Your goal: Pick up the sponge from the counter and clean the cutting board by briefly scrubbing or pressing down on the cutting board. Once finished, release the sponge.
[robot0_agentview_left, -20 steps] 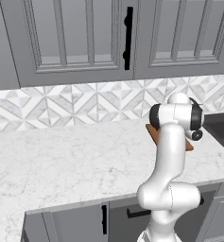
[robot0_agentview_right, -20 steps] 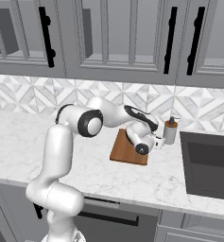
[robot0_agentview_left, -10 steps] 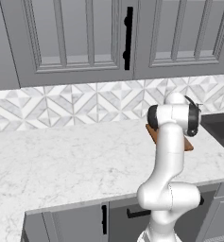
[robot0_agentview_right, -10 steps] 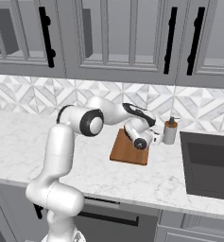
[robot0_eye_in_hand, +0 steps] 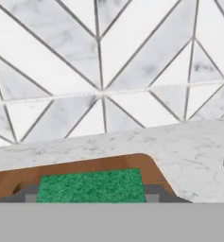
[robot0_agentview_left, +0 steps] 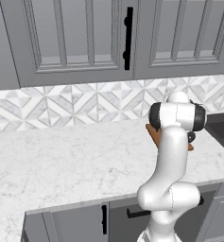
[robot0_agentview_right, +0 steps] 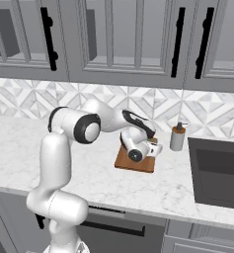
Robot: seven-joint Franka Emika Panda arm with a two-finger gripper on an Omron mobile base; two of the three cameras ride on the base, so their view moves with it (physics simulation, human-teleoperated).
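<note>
The end effector (robot0_agentview_right: 153, 148), wrist bent low over the cutting board (robot0_agentview_right: 133, 162), pinches the sponge (robot0_eye_in_hand: 90, 185).

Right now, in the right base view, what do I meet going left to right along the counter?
Bare counter → the robot's shoulder joint → cutting board → soap dispenser → dark sink.
</note>
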